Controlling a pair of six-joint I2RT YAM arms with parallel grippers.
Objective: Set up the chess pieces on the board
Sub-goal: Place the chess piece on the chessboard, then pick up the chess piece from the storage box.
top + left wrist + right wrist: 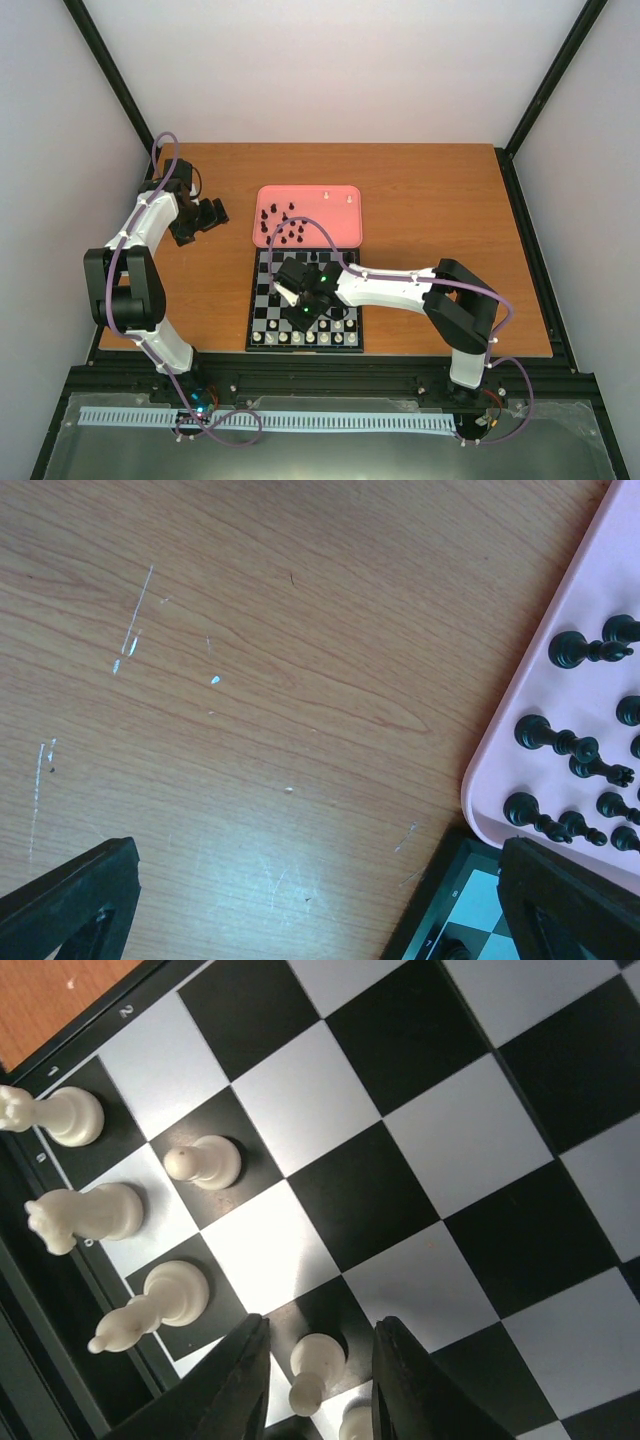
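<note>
The board (258, 300) lies at the table's near middle, with a row of cream-white chess pieces (305, 337) along its near edge. My right gripper (302, 303) hangs low over the board. In the right wrist view it (318, 1385) is open, its fingers (240, 1380) on either side of a white pawn (318, 1362) with a gap on each side. More white pieces (150, 1305) stand on squares nearby. My left gripper (207, 219) is open and empty (320, 910) over bare wood, left of the tray. Several black pieces (555, 738) stand in the tray.
The pink tray (345, 232) sits just behind the board and holds several black pieces (287, 228) and two white ones (338, 196). The tray's rim (500, 770) and the board's corner (440, 920) show in the left wrist view. Black frame posts border the table.
</note>
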